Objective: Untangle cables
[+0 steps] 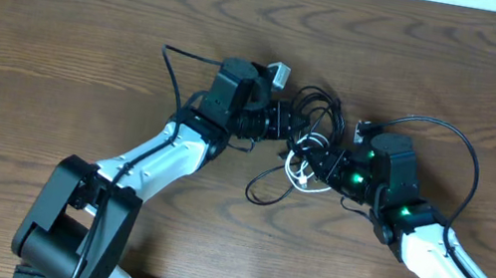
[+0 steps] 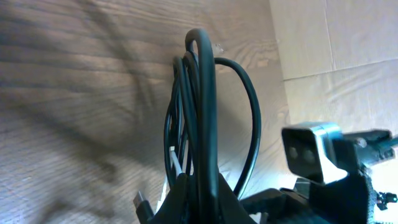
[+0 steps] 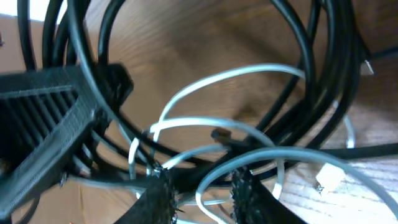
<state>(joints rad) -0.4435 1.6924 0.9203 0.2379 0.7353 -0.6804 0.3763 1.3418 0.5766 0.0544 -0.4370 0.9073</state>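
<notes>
Tangle of cables is held up above the bench, between both arms. Left end effector clamped on black cables; right end effector narrowly parted around white cable strands. Cords look light, limp and springy; best taken at a free loop, not the knot.

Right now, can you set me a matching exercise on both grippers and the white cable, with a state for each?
1. left gripper
2. right gripper
3. white cable

a. threaded among the black cables
b. shut on black cables
c. jaws apart, white strands between them

Pairs: 1-b, 2-c, 3-a
</notes>
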